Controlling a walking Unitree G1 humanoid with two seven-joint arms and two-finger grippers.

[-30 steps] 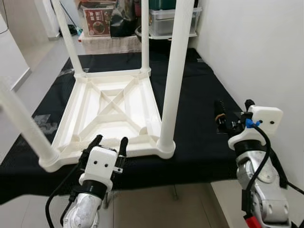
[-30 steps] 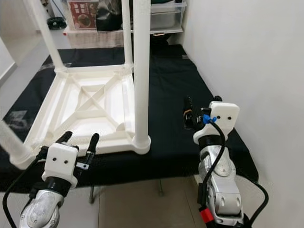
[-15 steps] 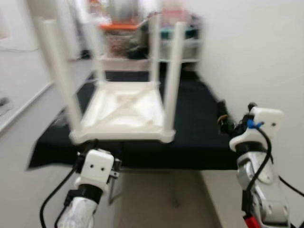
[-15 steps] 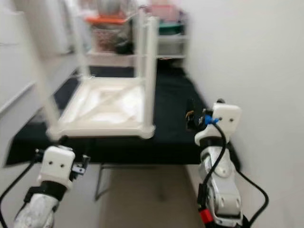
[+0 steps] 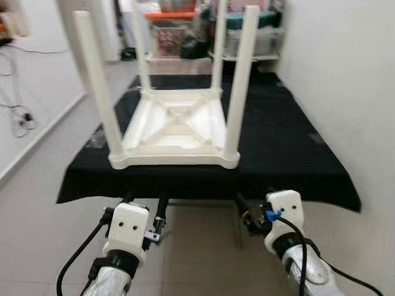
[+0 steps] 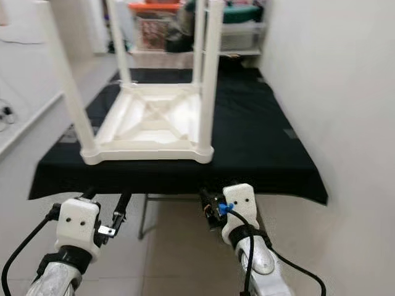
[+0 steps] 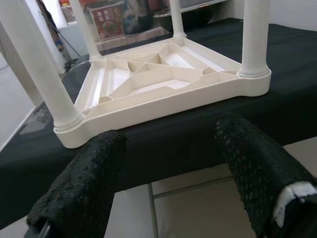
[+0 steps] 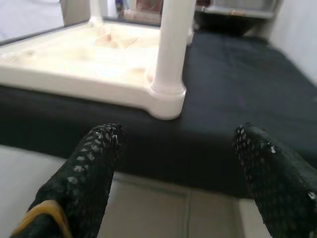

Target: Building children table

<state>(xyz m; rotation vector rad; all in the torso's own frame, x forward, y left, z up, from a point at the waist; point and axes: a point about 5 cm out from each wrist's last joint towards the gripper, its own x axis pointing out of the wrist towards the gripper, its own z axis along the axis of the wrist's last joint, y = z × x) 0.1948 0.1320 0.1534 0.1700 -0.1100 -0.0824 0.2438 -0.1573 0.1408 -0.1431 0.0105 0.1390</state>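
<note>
The white children's table lies upside down on the black-covered workbench, all four legs standing up in their corner sockets, so assembly looks close to finished; turning it upright appears to be what remains. The left gripper and right gripper are held above bench height before the bench's near edge, fingers spread and holding nothing. Whether the legs are fully seated cannot be judged, and the far shelves are blurred.
</note>
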